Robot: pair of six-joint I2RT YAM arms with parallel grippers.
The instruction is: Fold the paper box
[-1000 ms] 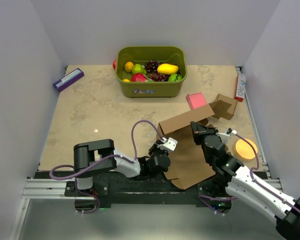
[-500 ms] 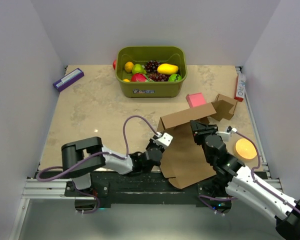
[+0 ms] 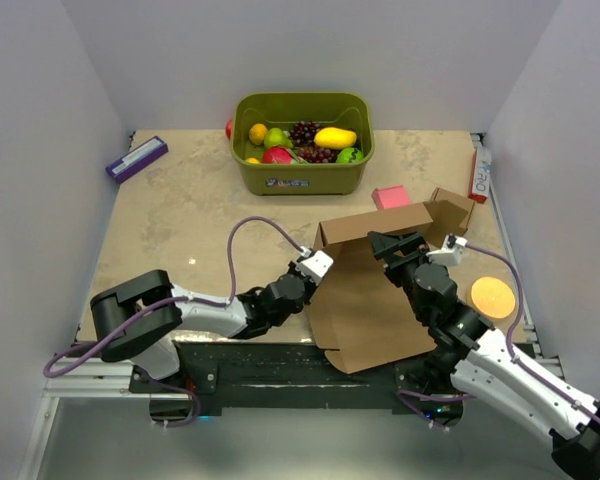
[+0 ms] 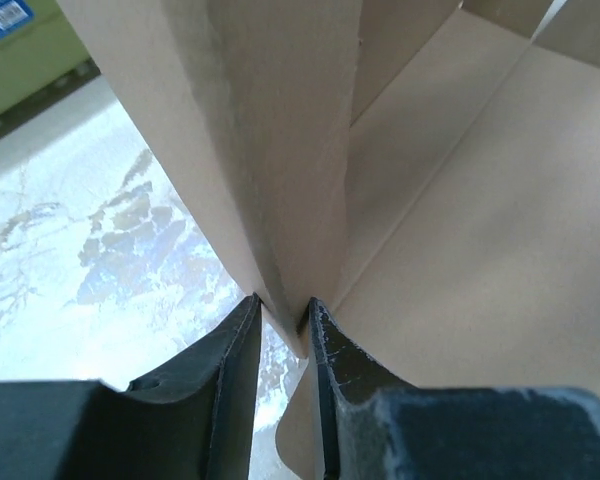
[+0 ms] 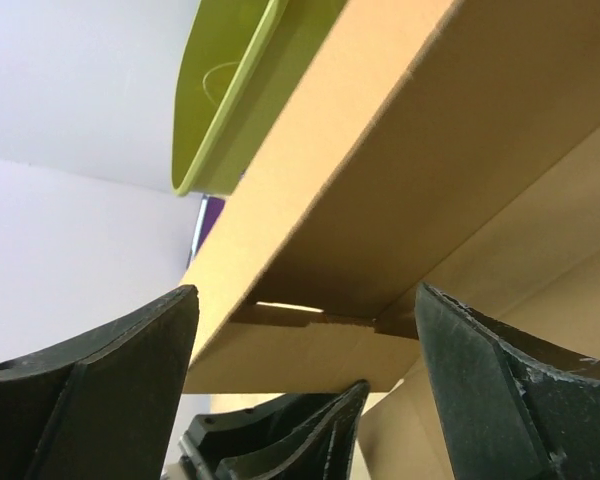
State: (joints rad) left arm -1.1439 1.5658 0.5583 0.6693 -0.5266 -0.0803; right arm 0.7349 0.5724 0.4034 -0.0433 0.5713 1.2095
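The beige marbled table point(image 3: 195, 215) fills the workspace between pale walls. On its near right-of-centre part lies the paper box point(image 3: 365, 315), opened out. Its broad panel is spread flat between the two arms, its near corner reaches over the black rail at the table's front edge, and a long flap stands up along its far edge. Beyond it, at the far middle of the table, sits an olive-green bin point(image 3: 300, 178) holding mixed fruit point(image 3: 315, 140). The left arm stretches low across the near edge, and the left gripper point(image 4: 283, 312) has its jaws pressed together on a thin folded edge at the box's left side; the wrist view shows cardboard wedged between the two dark fingers point(image 4: 235, 350). The right arm comes in from the near right corner, and the right gripper point(image 3: 398, 245) is held over the panel just below the raised flap. Its jaws are spread wide, with the flap's underside showing between them in the wrist view; whether either finger touches the cardboard I cannot tell. A small cardboard box point(image 3: 450, 212) lies just beyond the flap's right end, with a pink block point(image 3: 390, 197) beside it on its left. An orange disc point(image 3: 492, 296) lies near the panel's right side, and a purple packet point(image 3: 137, 158) lies by the far left wall.
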